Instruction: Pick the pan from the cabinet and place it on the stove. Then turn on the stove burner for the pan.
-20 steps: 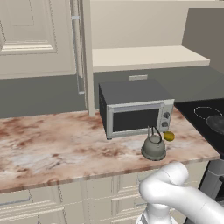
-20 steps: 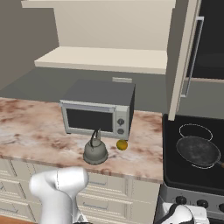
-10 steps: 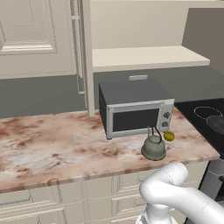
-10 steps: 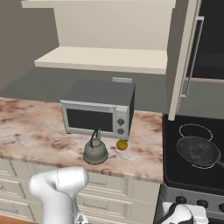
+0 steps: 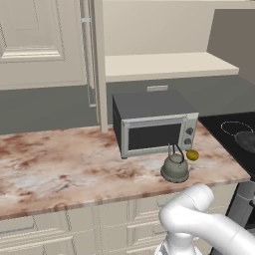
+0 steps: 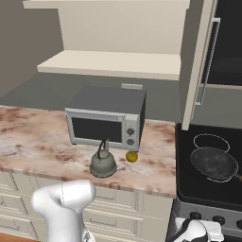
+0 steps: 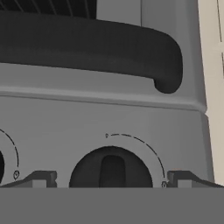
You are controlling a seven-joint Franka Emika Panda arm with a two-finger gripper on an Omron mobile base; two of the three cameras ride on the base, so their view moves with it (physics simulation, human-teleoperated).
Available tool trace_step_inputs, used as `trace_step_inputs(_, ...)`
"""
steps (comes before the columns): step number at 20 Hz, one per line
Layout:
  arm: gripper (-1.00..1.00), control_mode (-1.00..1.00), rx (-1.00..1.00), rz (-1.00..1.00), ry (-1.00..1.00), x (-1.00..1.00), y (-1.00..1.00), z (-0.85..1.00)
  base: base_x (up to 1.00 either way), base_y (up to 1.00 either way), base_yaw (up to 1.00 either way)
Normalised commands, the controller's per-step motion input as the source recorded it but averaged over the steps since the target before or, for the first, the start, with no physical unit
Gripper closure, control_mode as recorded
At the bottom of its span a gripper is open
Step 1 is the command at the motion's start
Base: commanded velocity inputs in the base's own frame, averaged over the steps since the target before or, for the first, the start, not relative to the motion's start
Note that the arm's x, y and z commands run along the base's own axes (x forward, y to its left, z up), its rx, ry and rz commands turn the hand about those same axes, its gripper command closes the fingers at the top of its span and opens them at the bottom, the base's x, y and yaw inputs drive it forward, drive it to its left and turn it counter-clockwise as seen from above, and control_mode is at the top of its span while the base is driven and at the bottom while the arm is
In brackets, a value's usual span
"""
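Currently, left base view: marble counter (image 5: 60, 169) carries the grey microwave (image 5: 153, 124) near its back right, with the kettle (image 5: 175, 167) just in front and a small yellow fruit (image 5: 192, 155) beside it toward the counter's right edge. The stove (image 5: 230, 133) sits past that edge, the pan (image 5: 247, 141) partly cut off at the frame's right. The cabinet (image 5: 74, 45) door stands open above the counter's back edge. Right base view: the pan (image 6: 213, 163) rests on the stove (image 6: 206, 165), over the front ring, handle pointing to the front right corner. The gripper (image 6: 197, 233) hangs low at the stove's front panel, by the knobs. Hand view: both fingertips flank a black knob (image 7: 112, 169) on the grey panel, spread open on either side, not clearly touching it; dark oven handle (image 7: 92, 48) runs above.
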Motion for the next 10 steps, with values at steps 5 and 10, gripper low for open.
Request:
trace_step_inputs(5,1.00,-1.00,0.00,0.00,0.00,0.04,0.00,-0.14,0.00,0.00,0.00)
trace_step_inputs(10,1.00,-1.00,0.00,0.00,0.00,0.13,0.00,-0.10,0.00,0.00,0.00)
